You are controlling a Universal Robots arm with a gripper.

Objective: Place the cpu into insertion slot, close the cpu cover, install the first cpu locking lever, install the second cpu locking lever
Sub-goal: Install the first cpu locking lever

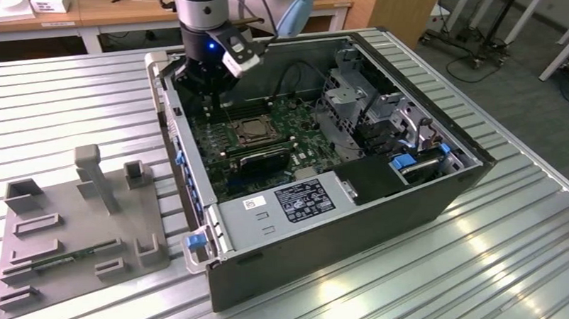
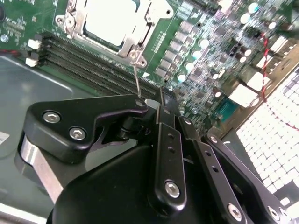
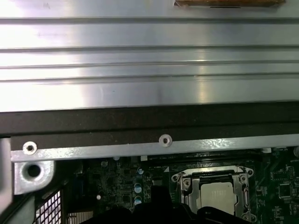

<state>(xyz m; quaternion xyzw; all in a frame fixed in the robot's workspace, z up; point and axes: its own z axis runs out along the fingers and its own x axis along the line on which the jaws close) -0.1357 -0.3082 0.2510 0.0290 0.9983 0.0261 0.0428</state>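
Inside the open dark-grey metal computer case (image 1: 358, 233), over the green circuit board (image 2: 196, 51), the black two-finger gripper (image 2: 152, 101) appears to be on a locking-lever step. Its fingers are pressed together on the thin silvery wire lever (image 2: 136, 77) rising from the square silver-rimmed insertion slot (image 2: 65, 21). The silvery cpu cover frame (image 2: 142, 25) lies flat around the pale square cpu (image 2: 112, 18), which is seated in that slot. Hooking so thin a wire calls for a firm, steady pinch.

Arm (image 1: 199, 7): grey cylindrical tube, black joint below, blue light ring (image 1: 211, 48) lit at wrist. White camera box (image 1: 240, 57) bracketed alongside, thin dark cable. Gripper (image 2: 156, 100): matte black link bars, silver socket-head screws, bare steel pivot pins
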